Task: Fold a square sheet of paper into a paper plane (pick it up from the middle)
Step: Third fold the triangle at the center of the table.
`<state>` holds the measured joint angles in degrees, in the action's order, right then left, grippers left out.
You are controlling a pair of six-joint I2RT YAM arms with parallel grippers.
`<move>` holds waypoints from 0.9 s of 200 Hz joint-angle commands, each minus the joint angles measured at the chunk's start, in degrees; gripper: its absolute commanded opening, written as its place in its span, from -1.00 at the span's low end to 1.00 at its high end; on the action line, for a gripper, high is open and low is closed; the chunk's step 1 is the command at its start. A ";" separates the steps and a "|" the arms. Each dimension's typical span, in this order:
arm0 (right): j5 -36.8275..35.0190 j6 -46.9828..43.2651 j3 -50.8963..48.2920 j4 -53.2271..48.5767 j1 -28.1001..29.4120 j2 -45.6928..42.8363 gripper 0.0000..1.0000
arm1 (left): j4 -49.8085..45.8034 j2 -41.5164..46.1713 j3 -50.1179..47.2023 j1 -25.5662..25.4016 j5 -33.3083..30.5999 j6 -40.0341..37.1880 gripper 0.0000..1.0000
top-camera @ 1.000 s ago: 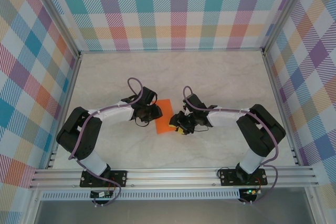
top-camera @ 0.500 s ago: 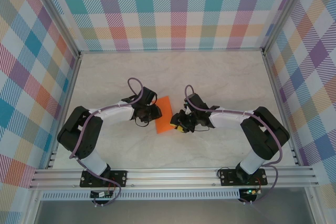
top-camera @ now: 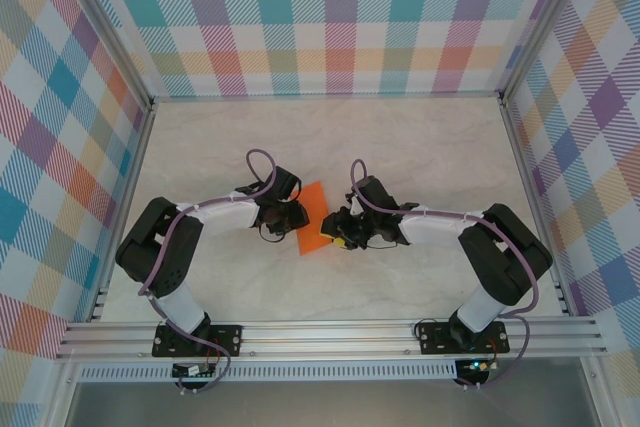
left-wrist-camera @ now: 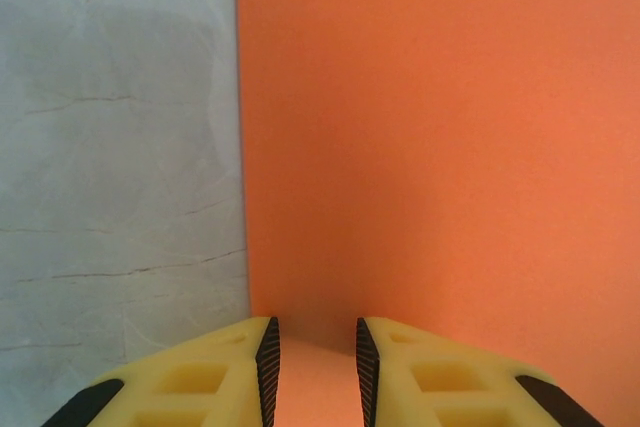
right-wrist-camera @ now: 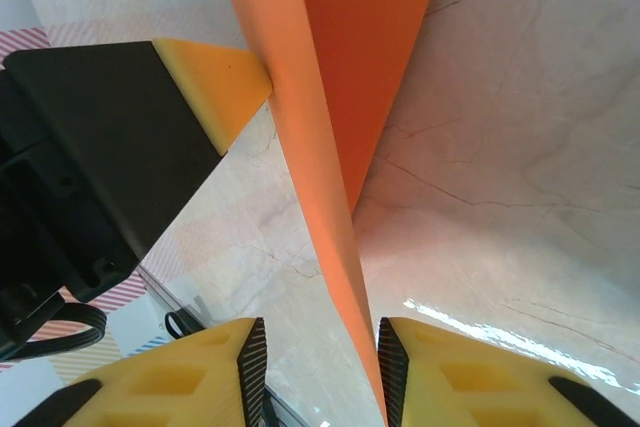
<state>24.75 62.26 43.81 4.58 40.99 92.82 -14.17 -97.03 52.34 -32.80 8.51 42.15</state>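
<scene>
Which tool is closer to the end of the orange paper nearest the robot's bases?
Right. The right tool sits at that near end of the orange paper, on its right side. The left tool is at the paper's left edge, farther up.

At my left wrist the orange paper sheet (left-wrist-camera: 430, 147) runs off the top, right and bottom edges, and my left claw (left-wrist-camera: 312, 372) is cropped below. From above, my right claw (top-camera: 333, 237) is at the paper's near end, on its right side.
</scene>
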 commanded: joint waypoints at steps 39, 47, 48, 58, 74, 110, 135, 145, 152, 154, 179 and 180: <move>-1.84 -0.10 -2.24 -3.60 0.32 -2.00 -0.56 | 0.02 0.25 1.88 0.63 0.61 -1.61 -0.43; -2.39 -0.05 -2.16 -4.15 0.25 -2.11 -0.63 | -0.03 0.55 1.90 0.64 0.71 -1.64 -0.43; -2.50 -0.04 -2.16 -4.28 0.28 -2.11 -0.64 | -0.05 0.63 1.89 0.63 0.71 -1.68 -0.43; -3.50 -0.03 -1.85 -5.42 0.32 -2.13 -0.75 | -0.04 1.35 2.06 0.70 0.71 -1.88 -0.43; -5.19 0.02 -1.49 -7.26 0.32 -2.20 -0.92 | 0.03 2.80 2.25 0.72 0.54 -2.21 -0.42; -6.04 -0.99 -1.06 -10.47 0.27 -2.67 -1.00 | 2.34 4.62 1.77 0.98 1.15 -2.75 -0.38; -5.44 -1.43 -1.81 -13.08 0.32 -4.58 -1.00 | 4.54 2.99 1.52 0.99 2.98 -2.69 -0.40; -5.40 -1.66 -2.09 -14.21 0.32 -5.62 -1.00 | 5.09 2.24 1.28 0.98 3.39 -2.52 -0.44; -5.49 -1.79 -2.29 -15.01 0.32 -6.17 -1.00 | 5.29 1.83 1.20 1.02 3.45 -2.44 -0.47; -5.50 -1.79 -2.25 -15.10 0.27 -6.33 -1.00 | 5.30 1.73 1.15 0.99 3.40 -2.45 -0.47; -5.26 -2.06 -1.98 -16.02 0.32 -7.04 -1.00 | 4.95 0.16 1.06 0.98 2.83 -2.67 -0.58; -5.25 -2.10 -1.94 -16.01 0.32 -7.03 -1.00 | 4.95 0.13 1.08 0.98 2.78 -2.68 -0.58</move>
<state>19.53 61.63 42.30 -8.34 40.99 87.07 -9.91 -94.87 52.80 -32.47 10.85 40.51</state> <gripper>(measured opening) 0.045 0.225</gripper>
